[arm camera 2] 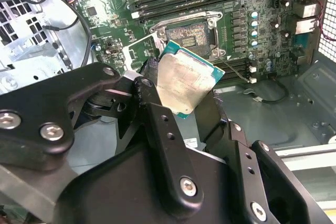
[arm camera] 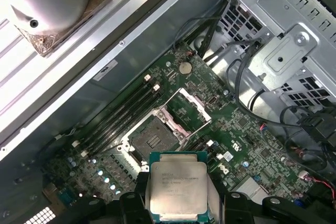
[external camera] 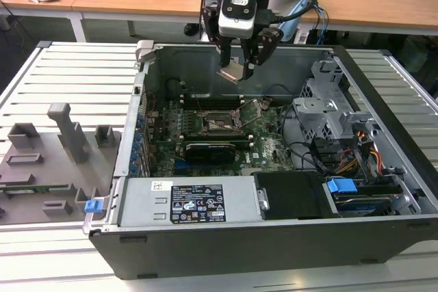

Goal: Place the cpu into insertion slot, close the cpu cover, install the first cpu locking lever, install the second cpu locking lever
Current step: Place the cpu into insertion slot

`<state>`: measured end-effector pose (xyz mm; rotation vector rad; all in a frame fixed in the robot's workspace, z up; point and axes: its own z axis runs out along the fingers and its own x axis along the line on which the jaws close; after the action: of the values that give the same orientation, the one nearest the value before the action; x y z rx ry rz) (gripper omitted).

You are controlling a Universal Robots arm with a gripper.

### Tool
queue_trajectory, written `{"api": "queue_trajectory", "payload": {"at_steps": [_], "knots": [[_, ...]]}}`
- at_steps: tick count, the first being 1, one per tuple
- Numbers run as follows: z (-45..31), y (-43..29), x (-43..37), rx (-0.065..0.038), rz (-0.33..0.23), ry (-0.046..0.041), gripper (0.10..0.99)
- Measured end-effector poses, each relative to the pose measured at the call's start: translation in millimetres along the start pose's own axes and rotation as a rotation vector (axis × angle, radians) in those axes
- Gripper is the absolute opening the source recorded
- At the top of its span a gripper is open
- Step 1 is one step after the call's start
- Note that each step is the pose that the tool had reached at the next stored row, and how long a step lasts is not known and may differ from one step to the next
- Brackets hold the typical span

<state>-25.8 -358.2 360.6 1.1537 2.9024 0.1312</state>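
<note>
My gripper [external camera: 237,66] hangs over the rear of the open computer case, shut on the cpu [external camera: 231,73], which it holds by two opposite edges above the motherboard. The first wrist view shows the cpu's silver face [arm camera: 176,190]; the second wrist view shows the same face [arm camera 2: 184,80] between the black fingers [arm camera 2: 152,100]. Below it lies the insertion slot [external camera: 217,122] [arm camera: 153,139] [arm camera 2: 190,35], uncovered, with nothing in it. The cpu cover [arm camera: 191,109] [arm camera 2: 140,51] stands swung open beside the slot.
The case's rear wall [external camera: 205,66] is close behind the gripper. A metal drive cage [external camera: 321,100] with cables rises at the exterior view's right. Long black memory slots [arm camera: 123,114] flank the socket. A power supply [external camera: 191,203] fills the front. Grey holders [external camera: 65,135] sit outside the case.
</note>
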Motion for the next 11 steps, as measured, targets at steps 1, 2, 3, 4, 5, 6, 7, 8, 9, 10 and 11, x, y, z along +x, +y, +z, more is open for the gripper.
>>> {"api": "queue_trajectory", "payload": {"at_steps": [1,2,3,4,5,6,7,8,9,10,11], "knots": [[0.6,-0.1,0.0,0.000,0.000,0.0000,0.525],[1.3,-0.1,0.0,0.000,0.001,-0.0002,0.525],[1.7,-0.1,0.0,0.000,0.002,-0.0006,0.525],[2.2,-0.2,0.0,0.002,0.004,-0.0019,0.525],[2.6,-0.2,0.0,0.002,0.008,-0.0026,0.525],[2.9,-0.2,-0.1,0.002,0.020,-0.0040,0.525],[3.2,-0.2,-0.1,0.002,0.028,-0.0048,0.525],[3.4,-0.3,-0.1,0.002,0.040,-0.0060,0.525],[3.5,-0.3,-0.1,0.002,0.051,-0.0070,0.525],[3.6,-0.3,-0.1,0.002,0.060,-0.0077,0.525],[3.8,-0.3,-0.1,0.002,0.072,-0.0086,0.525]]}}
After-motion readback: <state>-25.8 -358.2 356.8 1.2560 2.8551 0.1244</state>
